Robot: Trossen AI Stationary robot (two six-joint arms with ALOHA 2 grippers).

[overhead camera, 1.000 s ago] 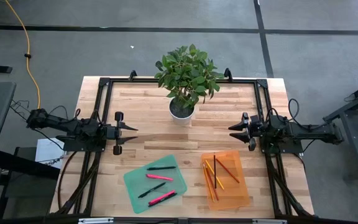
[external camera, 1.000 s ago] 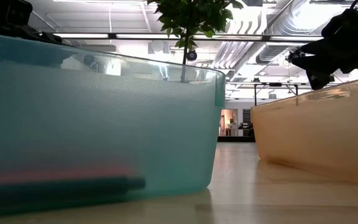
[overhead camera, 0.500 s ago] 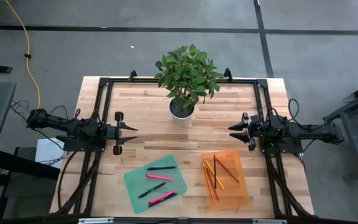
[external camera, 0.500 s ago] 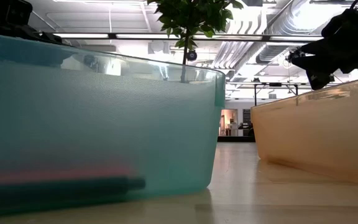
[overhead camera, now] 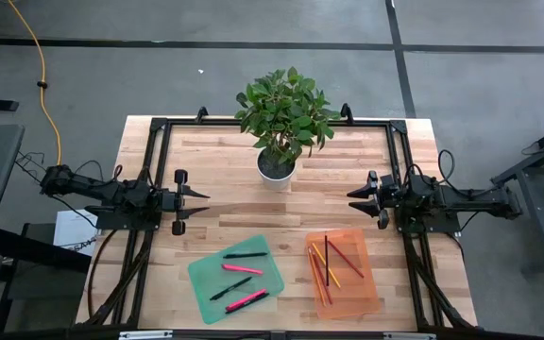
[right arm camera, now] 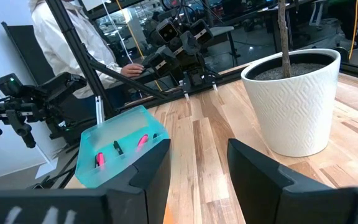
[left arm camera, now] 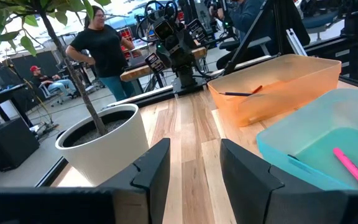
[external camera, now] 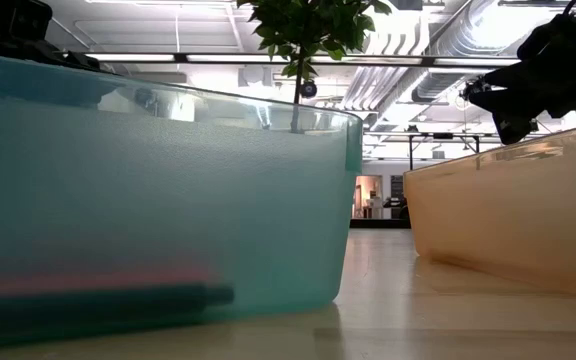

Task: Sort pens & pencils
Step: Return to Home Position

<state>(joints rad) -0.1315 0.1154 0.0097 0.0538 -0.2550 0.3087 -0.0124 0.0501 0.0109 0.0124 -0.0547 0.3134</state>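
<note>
From above, pens [overhead camera: 242,269] lie in the teal bin [overhead camera: 201,276] and pencils [overhead camera: 346,259] in the orange bin [overhead camera: 362,293]. The left gripper [overhead camera: 199,197] and right gripper [overhead camera: 354,196] sit at opposite table sides. Low view: bin walls up close. Wrist views: both grippers' fingers parted, empty. They're probably light, stiff and slick, so I'd pinch mid-shaft.

potted plant [overhead camera: 284,132]: table [overhead camera: 225,161] rear centre | teal bin [overhead camera: 206,276] left of orange bin [overhead camera: 357,297]

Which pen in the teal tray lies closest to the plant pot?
The black pen at the teal tray's end toward the plant pot. The other black pen and both pink pens lie farther off.
</note>
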